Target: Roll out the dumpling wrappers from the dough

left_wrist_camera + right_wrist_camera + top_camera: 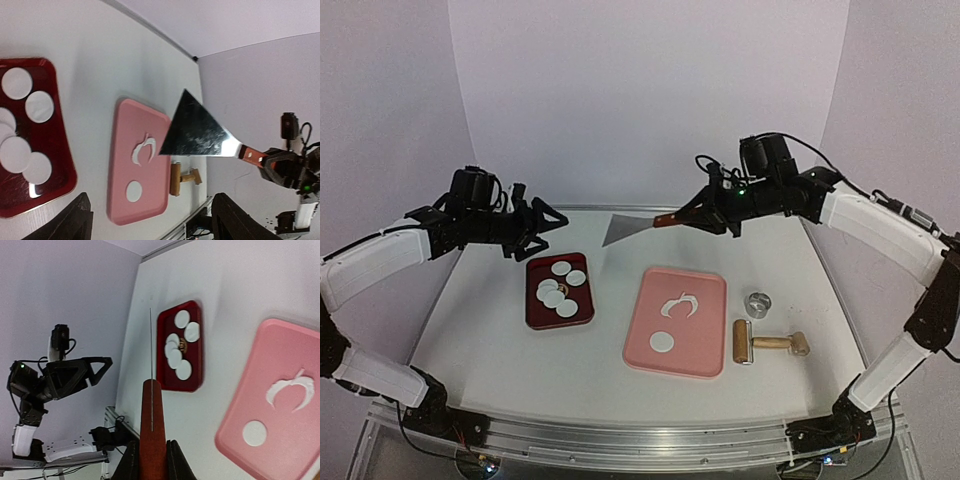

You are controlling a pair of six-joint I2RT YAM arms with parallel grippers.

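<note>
The spatula [200, 130] is showing a bright, mirror-like steel blade with dull smears, and a smooth reddish-brown handle. The pink tray [700, 340] is looking matt; left of it the red tray [531, 300] is shining glossy, glinting along its rim. The dumpling wrappers [561, 268] there are lying smooth and matt white, while the dough [681, 305] on the pink tray is looking equally matt but ragged-edged. Right of the pink tray, the ring cutter [757, 303] is gleaming as polished metal and the rolling pin [744, 342] is showing plain, unglossed wood. The table [480, 340] beneath is appearing smooth, matt white
</note>
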